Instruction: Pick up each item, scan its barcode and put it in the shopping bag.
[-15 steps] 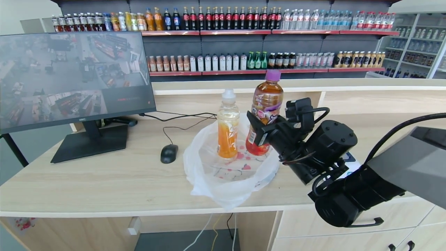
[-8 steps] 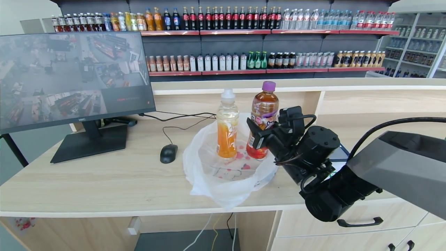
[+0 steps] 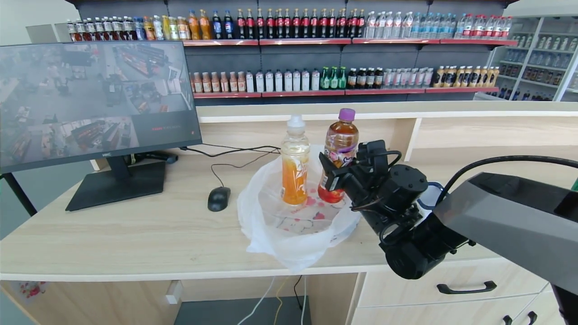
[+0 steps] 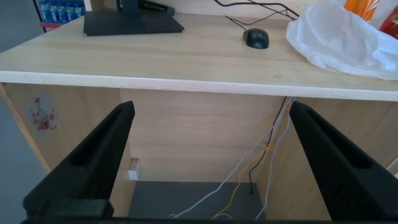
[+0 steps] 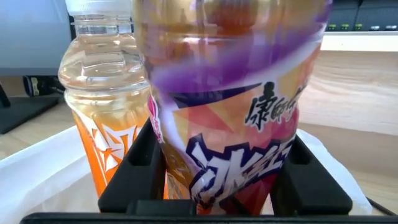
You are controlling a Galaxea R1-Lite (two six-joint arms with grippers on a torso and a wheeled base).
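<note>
A purple-capped bottle of reddish tea [image 3: 339, 153] stands upright in the white plastic shopping bag [image 3: 289, 225] on the counter, with my right gripper [image 3: 336, 174] shut around its lower body. The same tea bottle [image 5: 230, 112] sits between the right fingers [image 5: 134, 171] in the right wrist view. Beside it in the bag stands an orange-drink bottle [image 3: 295, 162] with a white cap, also seen as the orange bottle [image 5: 102, 112] in that view. My left gripper [image 4: 208, 162] hangs open below the counter's front edge, holding nothing.
A black mouse [image 3: 219, 198] and its cable lie beside the bag, near a monitor [image 3: 95, 99] on its stand at the counter's left. A raised wooden ledge [image 3: 406, 110] runs behind. Drawers [image 3: 465, 286] sit under the counter on the right.
My right gripper has lowered the tea bottle into the bag and shifted it slightly away from me; the arm has swung in with it. The orange bottle has stayed put.
</note>
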